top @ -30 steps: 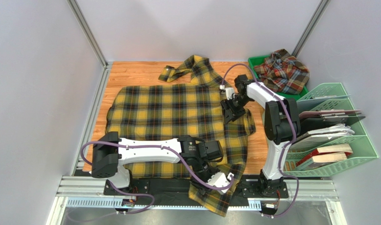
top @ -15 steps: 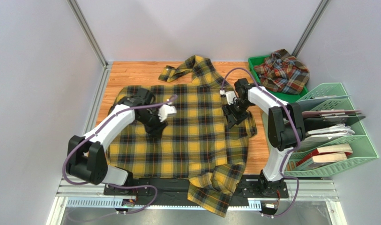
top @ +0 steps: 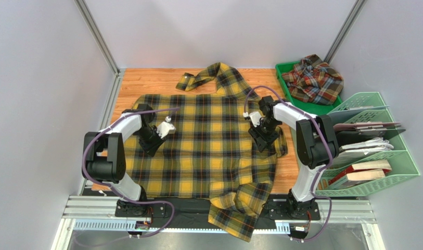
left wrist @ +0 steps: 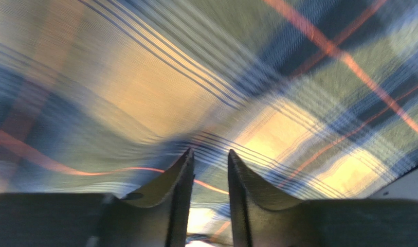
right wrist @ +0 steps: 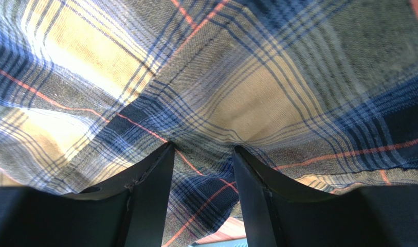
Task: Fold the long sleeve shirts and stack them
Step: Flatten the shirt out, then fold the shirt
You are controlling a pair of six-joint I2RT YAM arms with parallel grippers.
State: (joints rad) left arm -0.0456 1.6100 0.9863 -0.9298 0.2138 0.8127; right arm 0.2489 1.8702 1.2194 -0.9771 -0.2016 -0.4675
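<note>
The yellow and black plaid shirt (top: 213, 151) is lying spread open across the middle of the wooden table (top: 151, 80), covering most of it. One sleeve (top: 197, 80) is trailing off toward 12 o'clock, bent over to the left beside the collar. The other sleeve (top: 239, 219) is bunching at 6 o'clock and hanging over the near edge between the two arm bases.

The left gripper (left wrist: 208, 152) is bearing down on the shirt's body at about 9 o'clock. Its fingers are standing a narrow gap apart with a low ridge of cloth rising at their tips. Whether they are nipping that ridge cannot be told, as the wrist view is blurred.

The right gripper (right wrist: 201, 146) is bearing down near the shirt's edge at about 3 o'clock. Its fingers are standing part-way spread, with the tips pressing into the flannel. The cloth is puckering and sagging between them.

The rust-red plaid shirt (top: 313, 79) is sitting crumpled in the green tray (top: 282, 69) at about 1 o'clock, well apart from the yellow one and spilling over the tray's rim.

A mint-green file rack (top: 400, 166) is standing at 3 o'clock along the table's right side, just beside the right arm. It is holding books and folders (top: 367, 172) in its slots. Any print on them is showing too small to read.
</note>
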